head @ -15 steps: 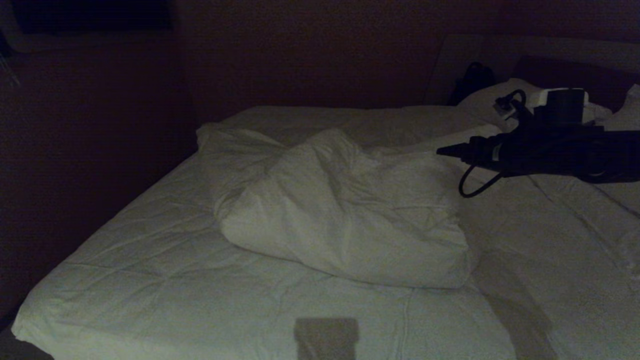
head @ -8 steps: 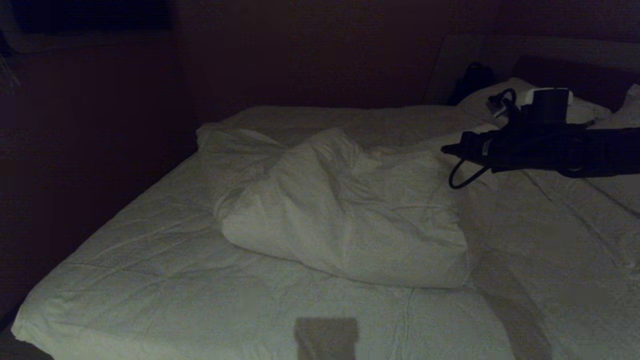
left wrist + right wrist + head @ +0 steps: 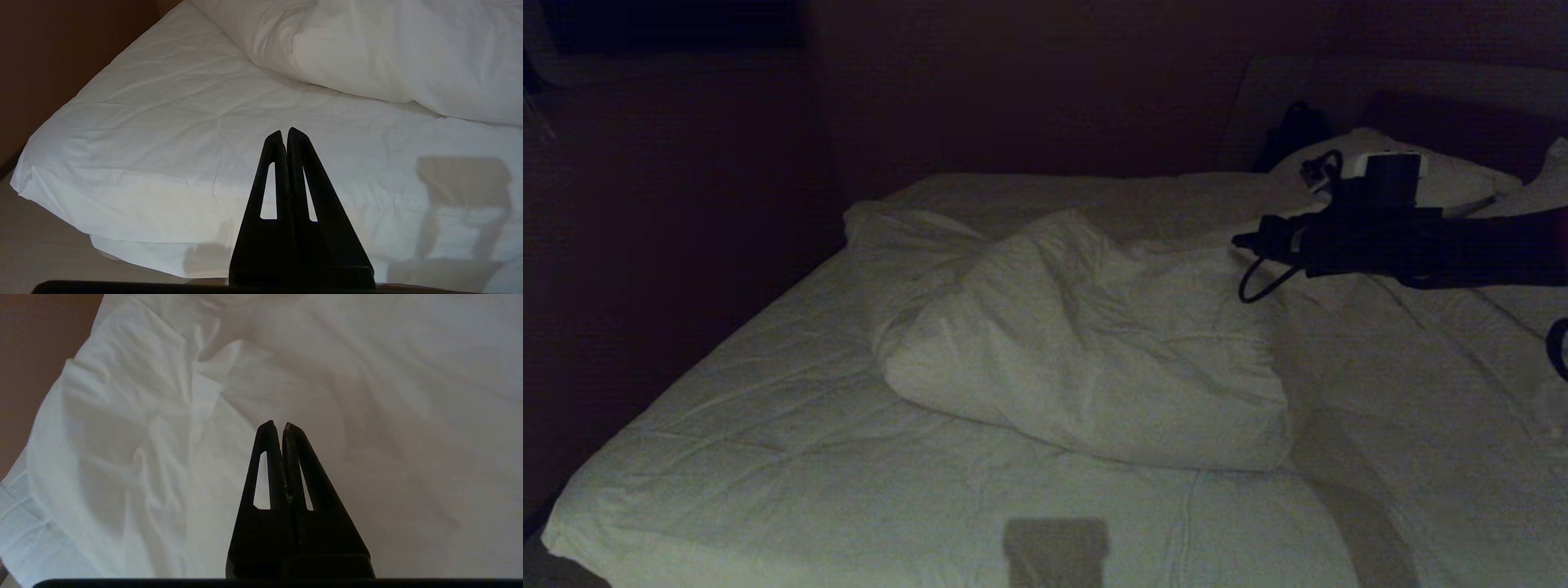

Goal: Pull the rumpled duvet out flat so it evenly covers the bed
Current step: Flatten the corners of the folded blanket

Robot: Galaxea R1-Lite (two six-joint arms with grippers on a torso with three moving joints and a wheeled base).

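Duvet (image 3: 1086, 343) bunched mid-bed (image 3: 768, 457). Right gripper (image 3: 1241, 242) above duvet, jaws pressed together, empty. Left gripper (image 3: 284, 134) near bed corner, jaws pressed together.

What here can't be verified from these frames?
- Duvet: its edges and corners are folded under the heap in the head view.
- Right gripper: shut, but whether its tips touch the duvet is unclear in every view.
- Left gripper: absent from the head view.
- Bed: right side cut off.

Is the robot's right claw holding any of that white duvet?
No, the right gripper is shut on nothing, poised above the duvet.
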